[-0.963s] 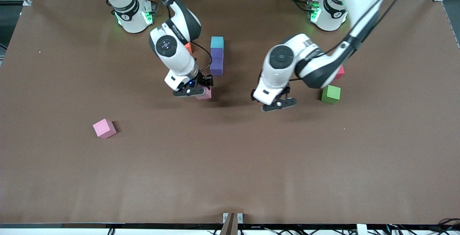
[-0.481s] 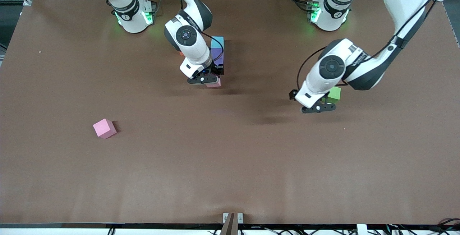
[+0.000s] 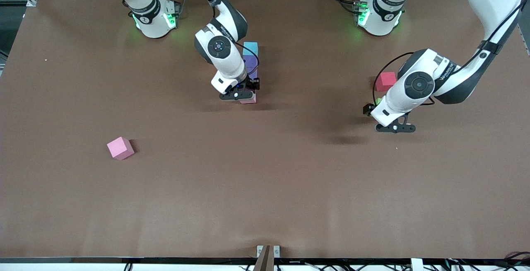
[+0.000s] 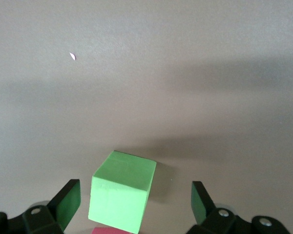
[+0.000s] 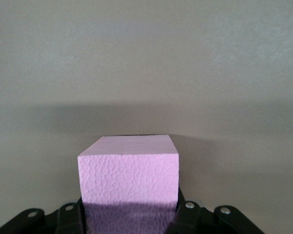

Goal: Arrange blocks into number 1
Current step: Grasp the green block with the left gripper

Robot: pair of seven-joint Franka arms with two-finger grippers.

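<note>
Column of light blue and purple matte cubes point(image 3: 250, 61) runs twelve-to-six; right gripper point(image 3: 242, 95), clamping a pink matte cube point(image 5: 129, 175), sits at its six o'clock end. Left gripper point(image 4: 132, 207) hangs spread above a green matte cube point(image 4: 122, 190).

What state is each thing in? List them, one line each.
Right gripper: shut on the held pink block.
Held pink block: gripped, beside the purple block.
Left gripper: open, over the green block.
Green block: on the table, ungripped.
Light blue block: touching the purple block, in line.
Red block: loose, beside the green block.
Loose pink block: alone, untouched.
</note>
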